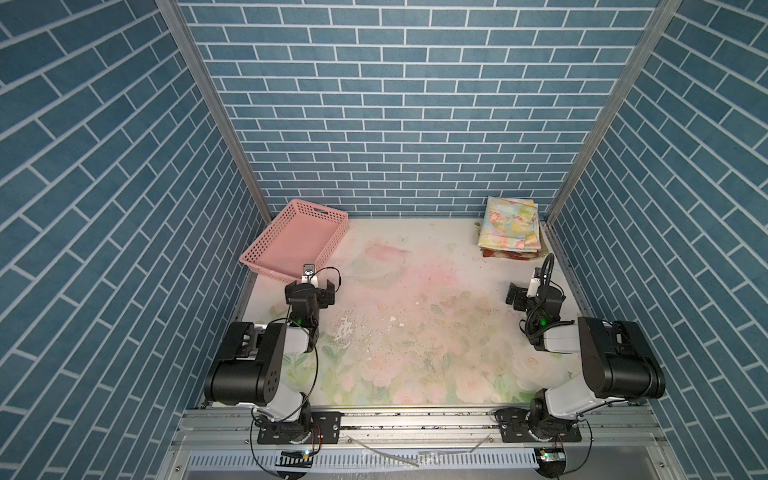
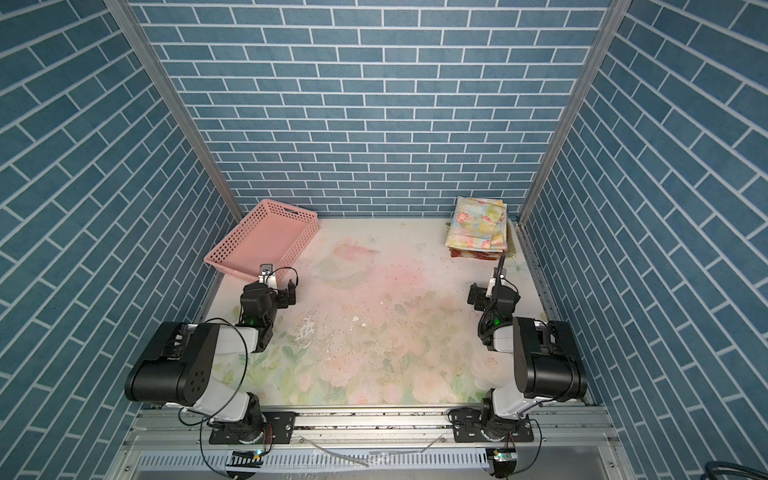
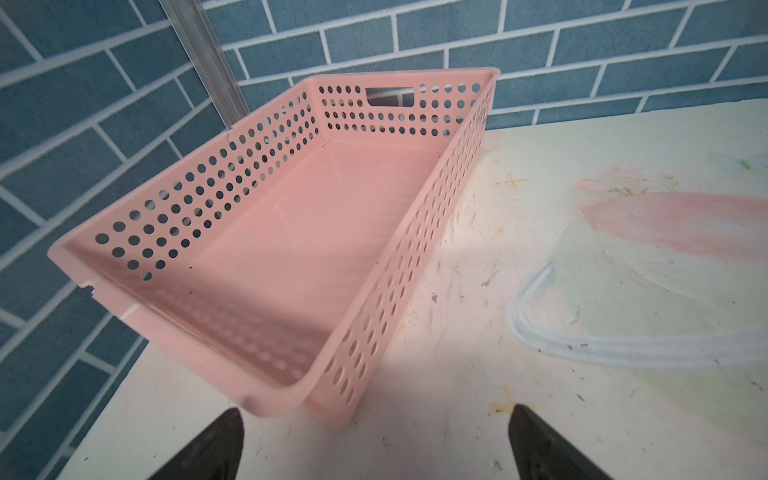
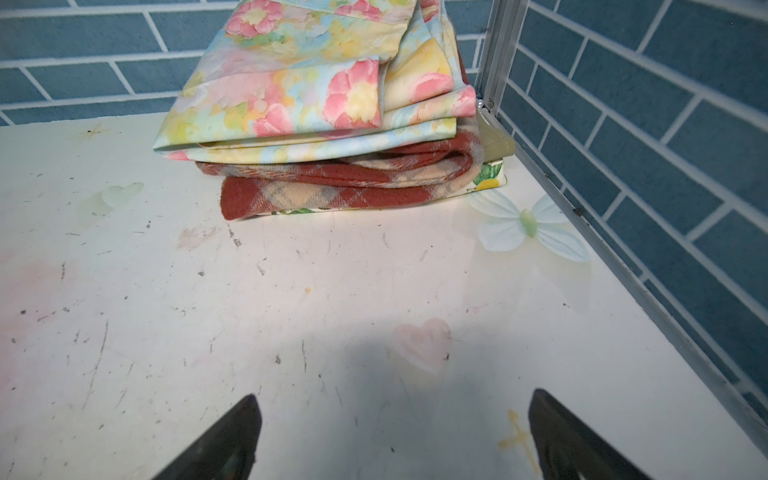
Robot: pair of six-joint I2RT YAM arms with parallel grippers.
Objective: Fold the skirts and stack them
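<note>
The skirts lie folded in one stack [image 1: 510,228] [image 2: 478,226] in the back right corner of the table. In the right wrist view the pastel floral skirt [image 4: 291,83] is on top and the rust-red and cream plaid one [image 4: 345,183] is under it. An olive green edge [image 4: 496,143] and a lemon-print edge [image 4: 490,176] peek out lower down. My right gripper [image 1: 536,289] [image 2: 494,293] [image 4: 394,399] hovers open and empty in front of the stack, apart from it. Open and empty too, my left gripper [image 1: 311,286] [image 2: 270,287] [image 3: 376,415] sits just short of the pink basket's near corner.
An empty pink perforated basket [image 1: 328,245] [image 2: 300,245] [image 3: 395,270] stands at an angle at the back left. The faded rose-printed table covering [image 1: 415,332] is worn and scratched. Blue brick-pattern walls and metal frame posts [image 4: 498,54] close in the back and sides.
</note>
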